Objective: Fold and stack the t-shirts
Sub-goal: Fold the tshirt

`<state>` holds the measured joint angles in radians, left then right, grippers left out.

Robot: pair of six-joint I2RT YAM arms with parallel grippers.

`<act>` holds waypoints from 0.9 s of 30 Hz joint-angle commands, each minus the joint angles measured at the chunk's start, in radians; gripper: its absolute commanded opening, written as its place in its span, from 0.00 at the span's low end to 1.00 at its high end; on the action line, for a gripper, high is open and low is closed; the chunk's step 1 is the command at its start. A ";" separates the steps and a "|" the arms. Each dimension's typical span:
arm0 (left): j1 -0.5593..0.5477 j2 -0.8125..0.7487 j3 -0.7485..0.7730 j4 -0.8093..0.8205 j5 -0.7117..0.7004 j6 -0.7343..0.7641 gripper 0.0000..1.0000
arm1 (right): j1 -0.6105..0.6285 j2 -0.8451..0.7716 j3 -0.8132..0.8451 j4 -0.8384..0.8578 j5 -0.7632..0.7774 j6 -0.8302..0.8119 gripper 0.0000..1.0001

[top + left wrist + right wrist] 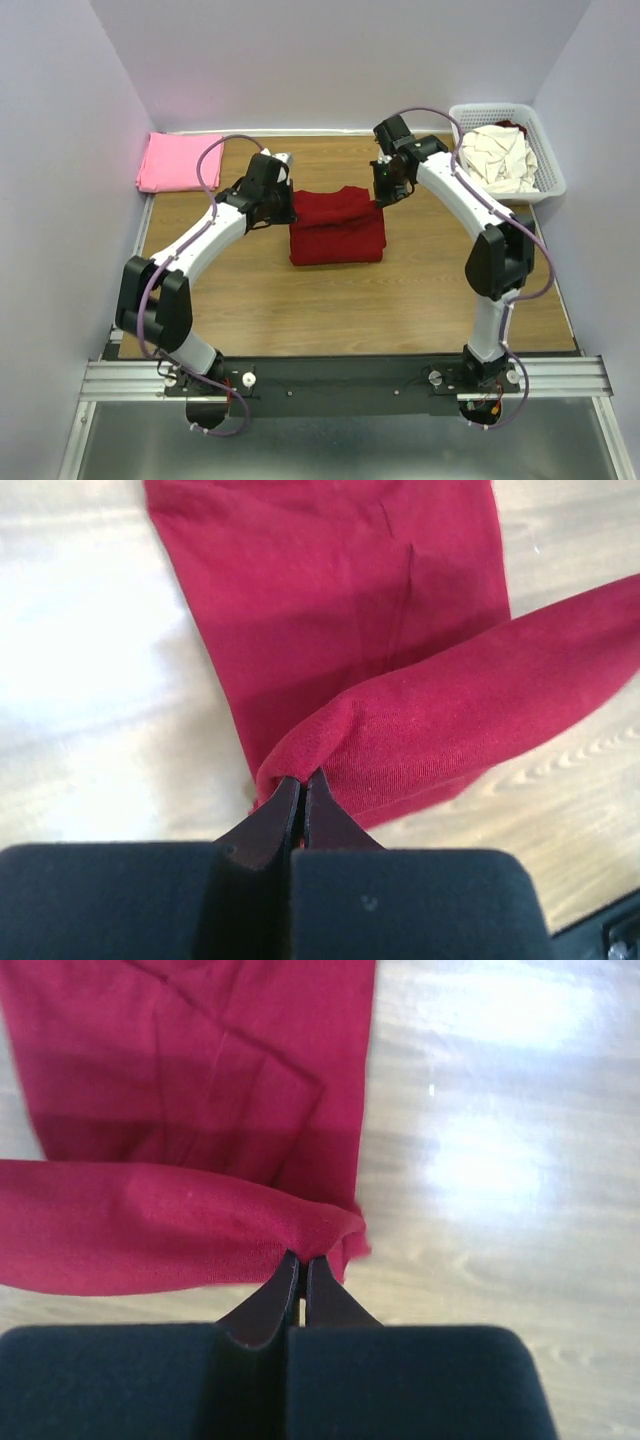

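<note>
The left end effector (303, 782) has its two fingers pressed together on a pinch of the dark red t-shirt (340, 610), at one end of a lifted fold edge. The right end effector (303, 1260) is clamped the same way on the other end of that edge. Between them the cloth runs as a soft rolled band, raised well above the lower layer. That layer lies flat on the tabletop (300, 310), about midway between the two arms. From overhead the shirt is already a compact rectangle, so I'd judge this to be a cross fold, with the held near edge meant to go over the far part.

It looks like a light, limp knit with no stiffness of its own. I'd expect it to follow wherever the corners go. It would likely sag in the middle if the grips drift together, and drag the layer beneath if the band brushes it. The two ends of the edge, as held now, seem the right places to grip, kept level and apart so the band hangs straight. So small a pinch could slip.

Further out, a bright pink t-shirt (178, 162) lies folded flat at the far left corner, well apart from the red one. At the far right a white lattice basket (550, 150) holds crumpled cream-white shirts (497, 158), not yet folded.
</note>
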<state>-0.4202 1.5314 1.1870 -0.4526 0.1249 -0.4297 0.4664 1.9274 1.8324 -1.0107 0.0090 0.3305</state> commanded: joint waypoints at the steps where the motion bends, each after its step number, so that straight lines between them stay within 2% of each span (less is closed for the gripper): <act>1: 0.054 0.104 0.089 0.031 0.056 0.065 0.00 | -0.043 0.125 0.086 -0.005 -0.064 -0.068 0.01; 14: 0.101 0.337 0.325 0.054 0.070 0.069 0.00 | -0.129 0.387 0.422 0.000 -0.150 -0.091 0.01; 20: 0.126 0.438 0.332 0.092 0.078 0.042 0.00 | -0.149 0.479 0.479 0.029 -0.176 -0.099 0.09; 23: 0.133 0.460 0.310 0.129 0.079 0.025 0.00 | -0.147 0.508 0.473 0.063 -0.179 -0.104 0.18; 24: 0.136 0.467 0.306 0.152 0.076 0.019 0.03 | -0.147 0.510 0.469 0.085 -0.178 -0.108 0.26; 27: 0.143 0.475 0.296 0.186 0.062 -0.001 0.18 | -0.149 0.501 0.453 0.135 -0.165 -0.093 0.32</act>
<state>-0.2958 1.9999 1.4895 -0.3344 0.1940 -0.4042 0.3218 2.4348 2.2845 -0.9546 -0.1520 0.2417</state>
